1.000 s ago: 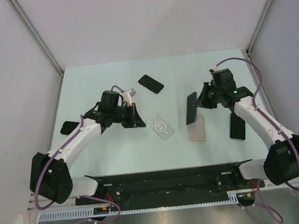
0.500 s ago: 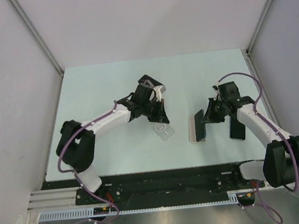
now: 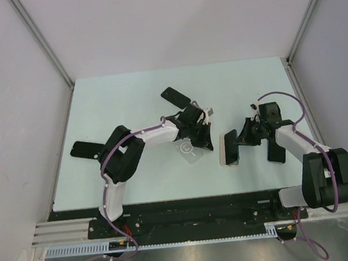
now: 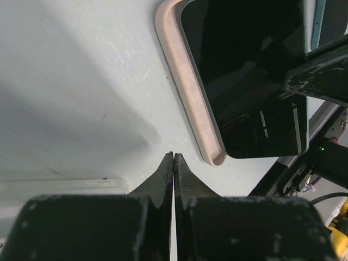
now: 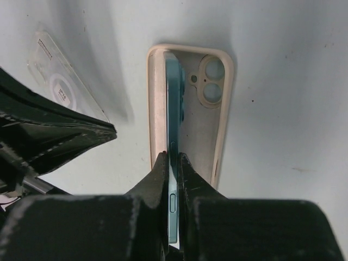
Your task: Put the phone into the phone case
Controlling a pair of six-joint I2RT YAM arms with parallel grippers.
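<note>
A beige phone case (image 5: 209, 125) lies open side up on the table, also seen as case (image 3: 228, 161) from above. My right gripper (image 5: 174, 157) is shut on a teal phone (image 5: 173, 109), which stands on its long edge and rests inside the case's left rim. From above, this phone (image 3: 230, 146) leans over the case, with the right gripper (image 3: 241, 137) just to its right. My left gripper (image 4: 173, 157) is shut and empty, its tips close to a corner of the case rim (image 4: 187, 87), facing the phone's black screen (image 4: 250, 81). In the top view the left gripper (image 3: 207, 138) is left of the case.
A clear case with a ring (image 3: 188, 149) lies under the left arm, also seen as clear case (image 5: 60, 87). Black phones lie at the back (image 3: 175, 97), far left (image 3: 84, 149) and right (image 3: 275, 150) of the table.
My left arm has swung from the left side across the clear case to beside the beige case, jaws staying shut. The right gripper has lowered the phone's edge into the case.
</note>
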